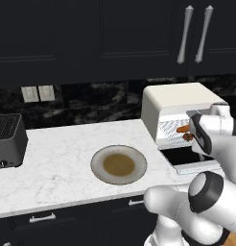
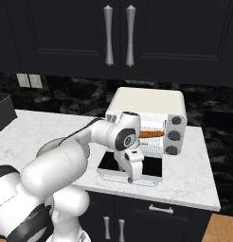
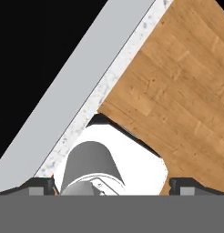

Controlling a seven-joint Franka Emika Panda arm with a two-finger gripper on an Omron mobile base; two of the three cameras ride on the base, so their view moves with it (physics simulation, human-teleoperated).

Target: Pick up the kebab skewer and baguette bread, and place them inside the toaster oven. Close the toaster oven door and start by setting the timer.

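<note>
Left base view, toaster oven (image 1: 173, 103): a cream-white box is seen at 3 o'clock of the picture, standing on the white marble counter (image 1: 62, 158).
Toaster oven door (image 1: 189, 158): the dark glass panel is folded down flat in front of the cavity, towards 5 o'clock from the oven body; the door is open.
Baguette bread (image 2: 150, 134): an orange-brown loaf is seen lying across the wire rack inside the cavity in the right base view; in the left base view only its end is seen beside the arm.
Kebab skewer: it cannot be made out; a small dark red-brown patch next to the baguette end in the left base view may be it, but this cannot be confirmed.
Plate (image 1: 98, 156): a round pale plate with a brown well is located on the counter at 9 o'clock of the oven, well apart from it.
Knobs (image 2: 174, 136): three round knobs are arranged down the right side of the oven front.
Slot toaster (image 1: 8, 140): a dark grey unit is located at the 9 o'clock edge of the counter.
Gripper (image 2: 130, 178): it is held pointing downward at the front edge of the lowered door. In the hand view the two dark finger tips (image 3: 38, 185) are seen far apart at the bottom corners, with nothing between them; the counter edge and wood floor (image 3: 186, 91) are seen beyond.
</note>
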